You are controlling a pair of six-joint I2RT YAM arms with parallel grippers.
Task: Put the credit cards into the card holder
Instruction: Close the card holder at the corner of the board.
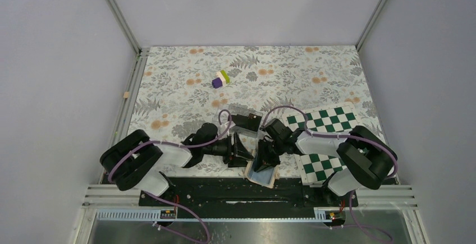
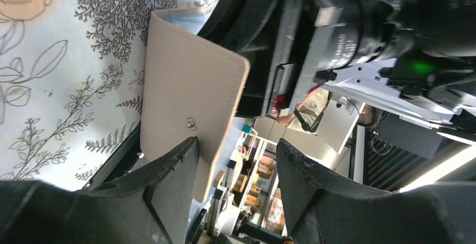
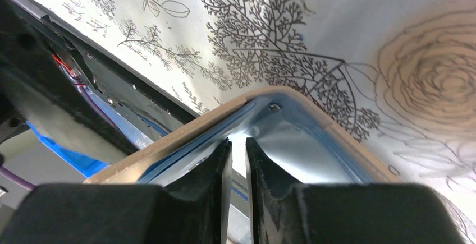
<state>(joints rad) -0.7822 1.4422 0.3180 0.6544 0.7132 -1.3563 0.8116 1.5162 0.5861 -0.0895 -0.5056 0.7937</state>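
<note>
1. The wallet (image 1: 261, 174) sits open at the bottom centre of the top view. The black cards (image 1: 246, 122) lie just above it in a clear case (image 1: 256, 114).
2. Our left gripper (image 2: 237, 143) stands wide around the tan flap (image 2: 185, 81). We should hold that flap steady.
3. Our right gripper (image 3: 238, 142) is nearly closed inside the blue lining (image 3: 303, 154). We cannot tell whether it pinches a card. Any card should slide in flat.

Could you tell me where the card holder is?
The card holder sits at the table's near edge, centre of the top view, left gripper at its flap, right gripper inside.
</note>
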